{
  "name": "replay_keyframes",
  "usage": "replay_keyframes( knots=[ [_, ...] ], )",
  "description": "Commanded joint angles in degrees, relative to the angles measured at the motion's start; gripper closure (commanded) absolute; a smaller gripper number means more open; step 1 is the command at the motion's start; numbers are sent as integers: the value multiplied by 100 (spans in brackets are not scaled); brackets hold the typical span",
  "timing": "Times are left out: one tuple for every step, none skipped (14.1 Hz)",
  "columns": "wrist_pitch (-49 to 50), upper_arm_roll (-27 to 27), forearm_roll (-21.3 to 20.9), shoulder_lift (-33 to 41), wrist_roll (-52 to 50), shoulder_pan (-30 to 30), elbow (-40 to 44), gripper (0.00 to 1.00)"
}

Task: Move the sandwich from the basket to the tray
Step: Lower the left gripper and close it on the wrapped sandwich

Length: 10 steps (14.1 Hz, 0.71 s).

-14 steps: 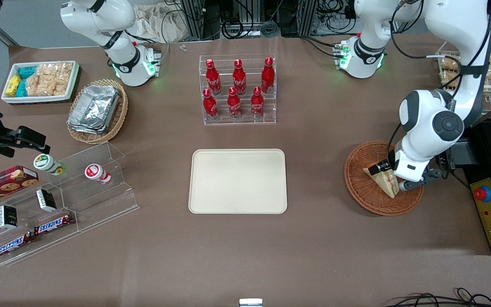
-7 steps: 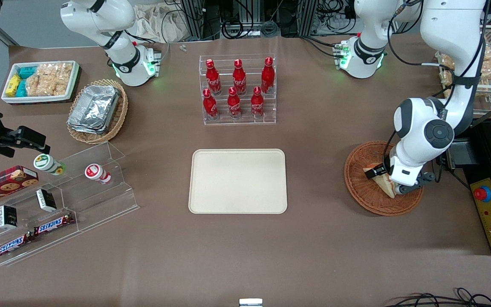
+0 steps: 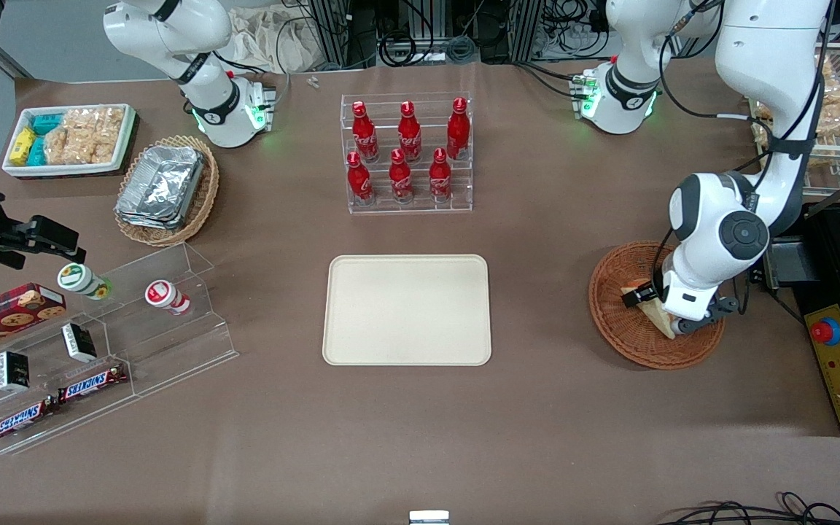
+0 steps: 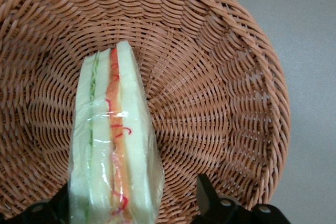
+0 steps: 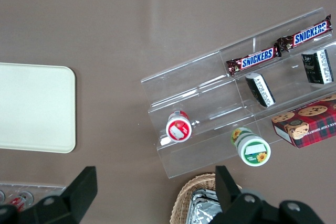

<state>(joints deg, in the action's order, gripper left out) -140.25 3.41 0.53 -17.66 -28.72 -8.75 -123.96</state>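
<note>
The sandwich, a clear-wrapped wedge with orange and green filling, lies in the reddish-brown woven basket toward the working arm's end of the table. My left gripper is down inside the basket and open. Its black fingers straddle the sandwich: one finger stands clear of the wrap with a gap, and the other sits at the wrap's edge. The arm's wrist hides part of the sandwich in the front view. The cream tray lies bare at mid-table.
A rack of red bottles stands farther from the front camera than the tray. A yellow control box with a red button lies beside the basket. An acrylic snack stand, a tan basket of foil trays and a white snack bin sit toward the parked arm's end.
The left arm's wrist has moved down a little over the basket and now covers more of the sandwich. The sandwich and basket have stayed in place.
</note>
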Motion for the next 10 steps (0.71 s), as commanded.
replay_keyframes(
  knots=[
    [-152,28,-36,26,-134,-66,-84,21],
    [-152,28,-36,26,-134,-57,-84,48],
    [-152,28,-36,26,-134,-66,-84,75],
    [-152,28,-36,17,-134,-57,-75,97],
    [-152,28,-36,17,-134,-66,-75,100],
    [-143,28,-36,17,-134,-57,-75,100],
    [-152,28,-36,17,-134,-57,-75,100],
    [-143,28,-36,17,-134,-57,-75,100],
    [-143,28,-36,17,-134,-57,-75,100],
    [-143,28,-36,17,-126,-57,-75,100]
  ],
)
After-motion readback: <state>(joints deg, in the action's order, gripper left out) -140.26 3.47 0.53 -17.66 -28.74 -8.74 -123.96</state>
